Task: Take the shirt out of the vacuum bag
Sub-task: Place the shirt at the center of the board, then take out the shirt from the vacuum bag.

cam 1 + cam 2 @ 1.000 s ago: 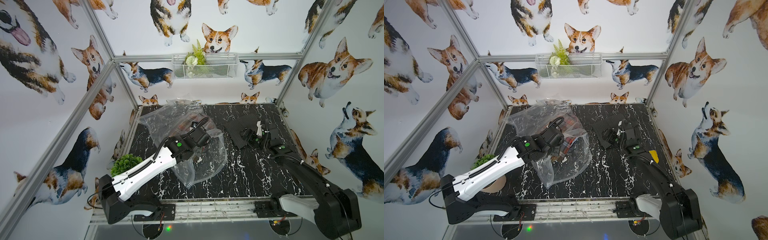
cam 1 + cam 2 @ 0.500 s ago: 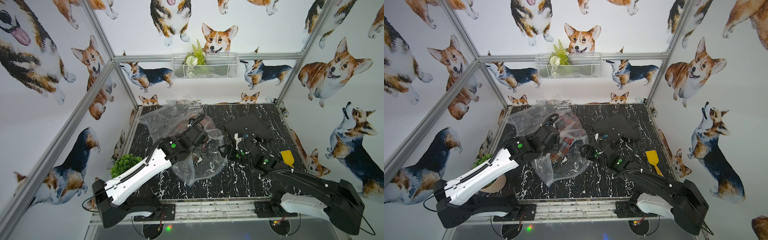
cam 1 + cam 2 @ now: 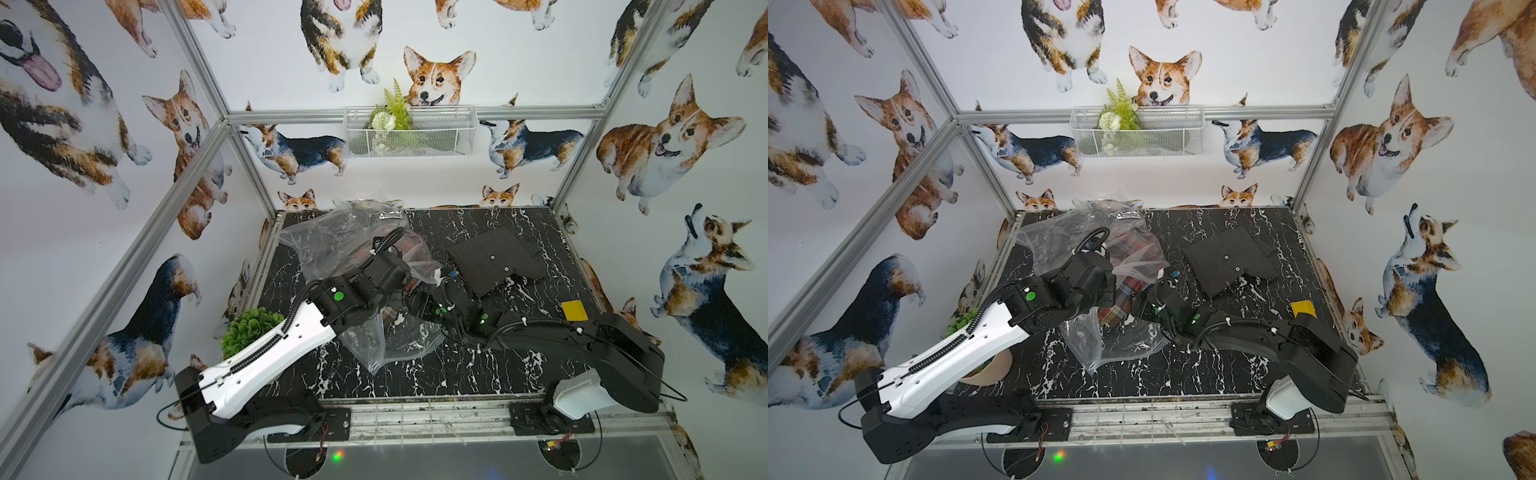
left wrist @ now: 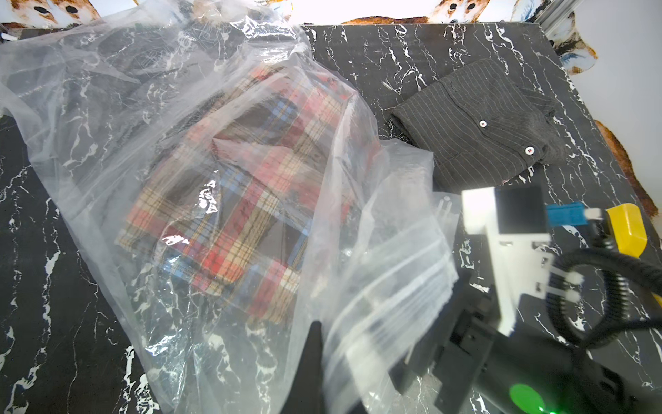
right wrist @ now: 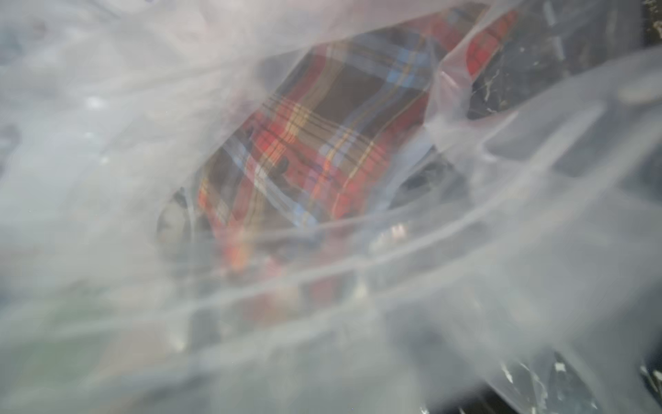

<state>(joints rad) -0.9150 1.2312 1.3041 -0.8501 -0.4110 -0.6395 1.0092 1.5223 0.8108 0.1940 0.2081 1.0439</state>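
The vacuum bag [image 3: 332,245] [image 3: 1059,237] [image 4: 107,107] is a large clear crinkly sack spread over the left half of the black marble table [image 3: 457,374]. Inside it lies the shirt [image 4: 243,200] [image 3: 1121,299] [image 5: 322,143], a folded red, blue and tan plaid. My left gripper [image 4: 318,333] [image 3: 395,291] is shut on the bag's zip-seal edge, holding that lip up off the table. My right gripper [image 3: 417,301] [image 3: 1138,309] sits at the bag's mouth just right of the left one. Blurred plastic fills the right wrist view and hides its fingers; it holds nothing that I can see.
A folded dark pinstriped shirt [image 3: 494,262] [image 4: 480,129] lies outside the bag at the back right. A yellow scraper [image 3: 574,309] rests near the right edge. A potted green plant [image 3: 249,328] stands at the left edge. A white wire basket [image 3: 409,133] hangs on the back wall.
My right arm has swung left from beside the dark shirt to the bag's mouth. My left gripper has kept its hold and raised the lifted bag edge slightly higher.
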